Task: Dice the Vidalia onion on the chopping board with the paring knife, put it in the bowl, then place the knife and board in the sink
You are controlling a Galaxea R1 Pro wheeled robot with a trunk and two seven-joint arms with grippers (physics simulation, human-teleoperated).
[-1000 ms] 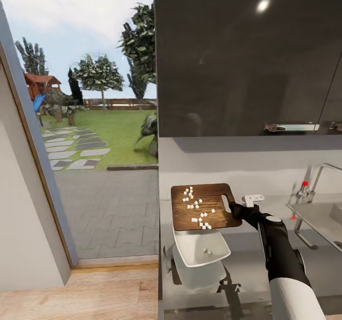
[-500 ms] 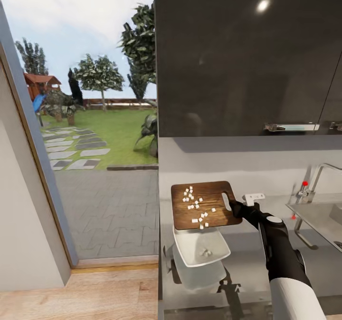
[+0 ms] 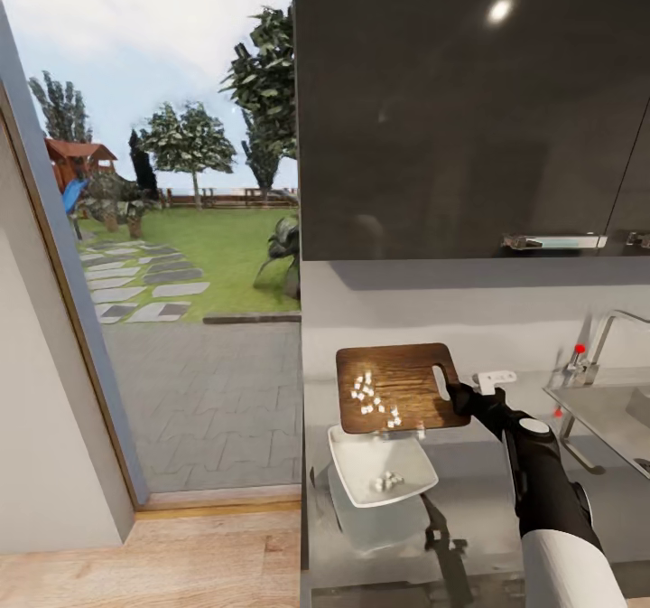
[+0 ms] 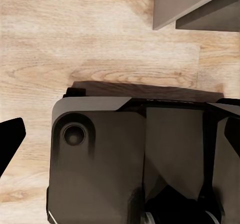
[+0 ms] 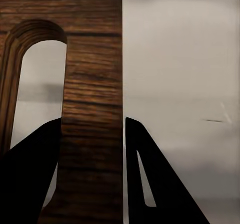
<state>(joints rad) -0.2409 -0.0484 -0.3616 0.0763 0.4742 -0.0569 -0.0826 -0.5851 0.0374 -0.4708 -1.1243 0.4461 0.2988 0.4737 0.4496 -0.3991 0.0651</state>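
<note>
- The right arm (image 3: 542, 472) rises from the near right corner of the head view, white upper sleeve then black forearm, reaching forward and toward the left.
- The right gripper (image 3: 458, 397) is clamped on the chopping board (image 3: 397, 387) at its handle end; in the right wrist view one black finger (image 5: 30, 179) lies on each side of the wooden strip beside the slot.
- The left gripper's finger (image 4: 9, 139) shows as a black tip.

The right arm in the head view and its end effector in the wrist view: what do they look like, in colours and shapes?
The right arm has a glossy black forearm with a small round white cap near the wrist and a white upper section nearer the body. Its end effector has two flat, matte black fingers that taper to points; one has a narrow slot cut through it.
</note>
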